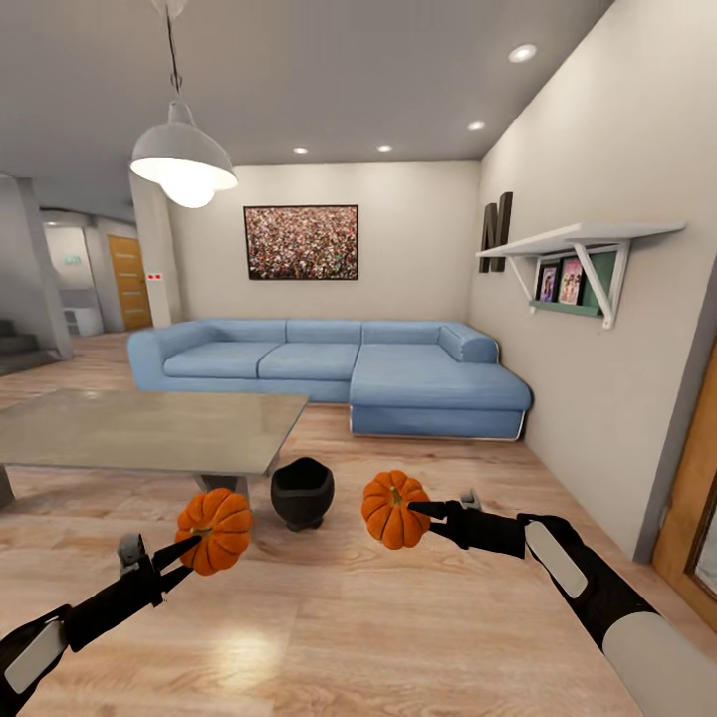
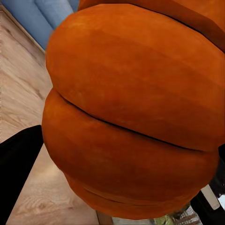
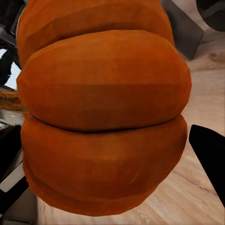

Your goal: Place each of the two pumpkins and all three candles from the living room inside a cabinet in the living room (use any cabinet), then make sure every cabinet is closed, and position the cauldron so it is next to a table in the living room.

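Pumpkins [image 1: 215,530] [image 1: 393,509] gripped in left gripper [image 1: 189,546] and right gripper [image 1: 423,510]

arms: black, pale grey panels | fingers [image 1: 179,551]: slim, black | right forearm: grey shell

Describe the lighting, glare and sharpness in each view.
Head view: the lit pendant lamp and ceiling spots give even light, with a pale glare patch on the floor and wide-angle bending at the edges. Left wrist view: the left pumpkin looms so close its ribs look soft. Right wrist view: the right pumpkin likewise, with blurred surroundings.
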{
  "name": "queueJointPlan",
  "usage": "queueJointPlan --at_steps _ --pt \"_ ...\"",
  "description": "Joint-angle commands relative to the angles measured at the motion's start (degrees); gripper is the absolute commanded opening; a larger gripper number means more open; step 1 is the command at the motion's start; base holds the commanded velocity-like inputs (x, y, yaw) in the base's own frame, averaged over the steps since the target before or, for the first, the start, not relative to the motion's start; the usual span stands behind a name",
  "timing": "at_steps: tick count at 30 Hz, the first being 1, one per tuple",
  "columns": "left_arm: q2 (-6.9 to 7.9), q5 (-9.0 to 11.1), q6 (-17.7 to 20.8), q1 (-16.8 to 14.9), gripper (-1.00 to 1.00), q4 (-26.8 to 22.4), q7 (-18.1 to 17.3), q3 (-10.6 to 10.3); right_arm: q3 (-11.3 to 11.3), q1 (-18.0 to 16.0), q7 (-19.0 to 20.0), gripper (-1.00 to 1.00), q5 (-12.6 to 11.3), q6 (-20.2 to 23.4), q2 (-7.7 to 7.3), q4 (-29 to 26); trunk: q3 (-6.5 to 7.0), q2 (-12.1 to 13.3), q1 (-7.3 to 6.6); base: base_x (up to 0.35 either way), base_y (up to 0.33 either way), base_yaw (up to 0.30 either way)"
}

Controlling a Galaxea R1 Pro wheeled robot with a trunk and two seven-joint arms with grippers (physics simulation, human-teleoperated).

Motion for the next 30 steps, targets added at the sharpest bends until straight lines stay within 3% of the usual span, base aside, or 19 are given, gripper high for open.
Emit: queueJointPlan --at_steps 1,5,11,22,30 --pt "0.05 0.6 0.5 -0.1 -1.00 0.0 0.0 -0.2 0.1 0.0 0.0 -1.00 -0.2 0.2 -0.06 0.0 0.24 0.0 -0.04 0.000 0.000 0.208" --pt "0.05 0.6 0.5 -0.1 -1.00 0.0 0.0 -0.2 0.1 0.0 0.0 -1.00 -0.2 0.2 -0.06 0.0 1.40 0.2 -0.23 0.000 0.000 0.208" --pt "0.05 0.6 0.5 0.0 -1.00 0.0 0.0 -0.1 0.2 0.0 -0.2 -1.00 -0.2 0.2 -0.06 0.0 2.91 2.6 -1.55 0.000 0.000 0.208" --pt "0.05 0.6 0.5 -0.1 -1.00 0.0 0.0 -0.1 0.4 0.0 -6.4 -1.00 0.1 0.5 0.32 -0.4 5.64 7.0 -3.97 0.000 0.000 0.216" --pt "0.06 0.7 0.6 -0.1 -1.00 0.0 0.0 -0.1 0.5 0.0 -7.9 -1.00 0.1 0.7 1.22 -0.5 7.14 10.3 -5.72 0.000 0.000 0.276"
